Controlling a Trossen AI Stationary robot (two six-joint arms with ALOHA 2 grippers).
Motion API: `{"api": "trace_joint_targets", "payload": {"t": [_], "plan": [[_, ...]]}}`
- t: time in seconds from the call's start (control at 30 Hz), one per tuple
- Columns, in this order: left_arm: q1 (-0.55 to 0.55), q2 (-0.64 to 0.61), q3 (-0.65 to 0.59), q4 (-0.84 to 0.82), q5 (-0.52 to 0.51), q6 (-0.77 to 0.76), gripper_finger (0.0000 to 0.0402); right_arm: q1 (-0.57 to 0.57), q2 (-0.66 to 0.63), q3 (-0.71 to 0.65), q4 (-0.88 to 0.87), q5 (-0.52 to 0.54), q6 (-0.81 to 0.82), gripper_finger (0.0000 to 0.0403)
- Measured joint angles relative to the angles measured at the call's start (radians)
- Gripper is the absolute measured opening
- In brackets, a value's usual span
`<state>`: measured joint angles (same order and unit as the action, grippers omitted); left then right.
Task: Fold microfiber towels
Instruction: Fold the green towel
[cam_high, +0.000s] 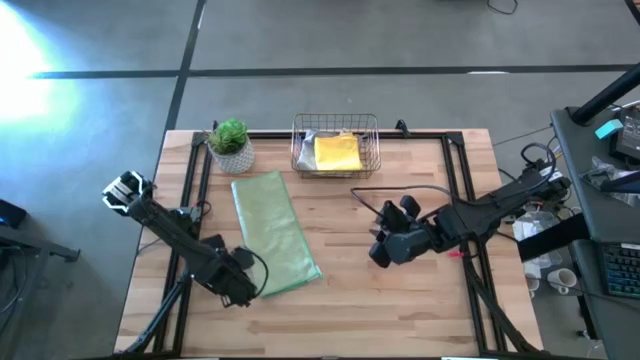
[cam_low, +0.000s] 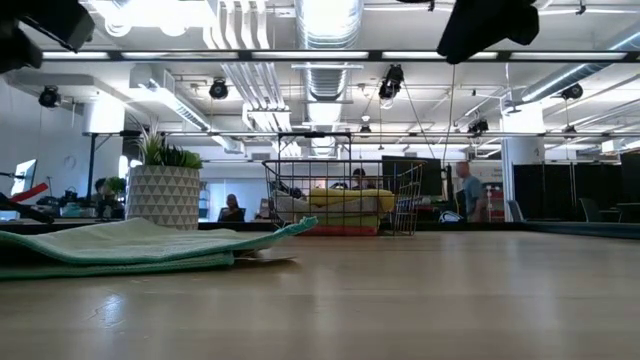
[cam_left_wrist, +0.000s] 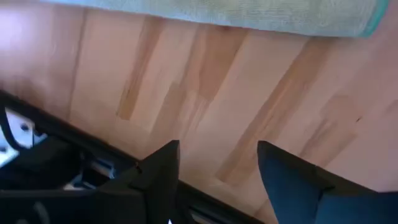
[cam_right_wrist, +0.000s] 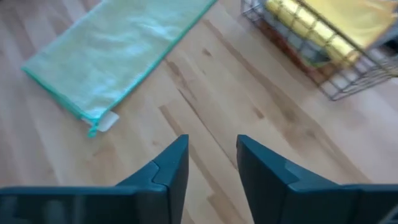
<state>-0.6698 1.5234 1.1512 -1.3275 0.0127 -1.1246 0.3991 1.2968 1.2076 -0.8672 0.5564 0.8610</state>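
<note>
1. Wood is all you see at the near edge of the table (cam_high: 330, 320).
2. Near that edge, on the left side, sits the left gripper (cam_high: 243, 291). Its two dark fingers (cam_left_wrist: 158, 171) stand apart with bare wood between them. They hold nothing. The gripper is just beside the near end of the sage green towel (cam_high: 275, 232).
3. The sage green towel lies flat on the table, folded into a long strip. It slants from the near left up toward the plant. Its edge has a blue-green trim. In the right wrist view a small white tag (cam_right_wrist: 107, 122) pokes out at one corner. In the low view the towel looks like a few soft layers stacked up.
4. A bit farther back, in the middle right of the table, hangs the right gripper (cam_high: 381, 252). Its fingers (cam_right_wrist: 168, 165) are open too, with a gap between them and nothing inside. It is well apart from the towel and points toward it.
5. A thin black cable (cam_high: 400, 190) loops through the air between the right arm and its gripper.
6. At the far edge stands a wire basket (cam_high: 336, 146). A yellow towel (cam_high: 337, 153) lies on top inside it. A grey cloth (cam_high: 308, 141) peeks out under the yellow one.
7. Left of the basket stands a small green plant (cam_high: 231, 146) in a white pot with a pattern.
8. Far behind the table, the low view shows a big room with people (cam_low: 467, 190) in it.
</note>
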Motion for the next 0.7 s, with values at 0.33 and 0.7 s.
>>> {"api": "trace_joint_targets", "payload": {"t": [0.33, 0.7], "plan": [[-0.016, -0.154, -0.172, 0.204, -0.114, -0.295, 0.0202, -0.150, 0.002, -0.057, 0.241, -0.251, -0.148, 0.0141], [-0.016, -0.398, -0.480, 0.488, -0.258, -0.644, 0.0202, -0.244, 0.029, -0.302, 0.755, -0.411, -0.076, 0.0144]]}}
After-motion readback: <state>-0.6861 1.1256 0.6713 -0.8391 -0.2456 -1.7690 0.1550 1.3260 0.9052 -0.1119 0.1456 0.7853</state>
